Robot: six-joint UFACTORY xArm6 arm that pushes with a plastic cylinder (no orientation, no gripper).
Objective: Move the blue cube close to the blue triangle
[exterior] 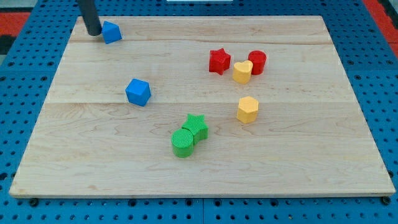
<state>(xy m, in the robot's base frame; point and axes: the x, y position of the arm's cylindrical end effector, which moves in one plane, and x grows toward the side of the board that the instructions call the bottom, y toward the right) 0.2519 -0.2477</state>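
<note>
Your rod stood at the upper left of the frame, and my tip (93, 32) rested on the wooden worktop (298, 162), just to the left of the blue triangle (111, 32), very close to it or touching; contact could not be told. You had no jaws on this end effector: it was a plain dark rod, so nothing was open, closed or gripped.

The blue cube (138, 92) sat in the left-centre of the frame, below and slightly right of the blue triangle, well apart from it and from my tip.

Other blocks you had on the worktop:
- red star (219, 61), upper centre-right.
- yellow heart (242, 71), just right of the red star, touching or nearly touching the red cylinder (257, 62) behind it.
- yellow hexagonal block (247, 109), alone, below the heart.
- green star (196, 126), lower centre, touching the green cylinder (183, 142) at its lower left.

A blue pegboard (385, 93) surrounded the worktop.
</note>
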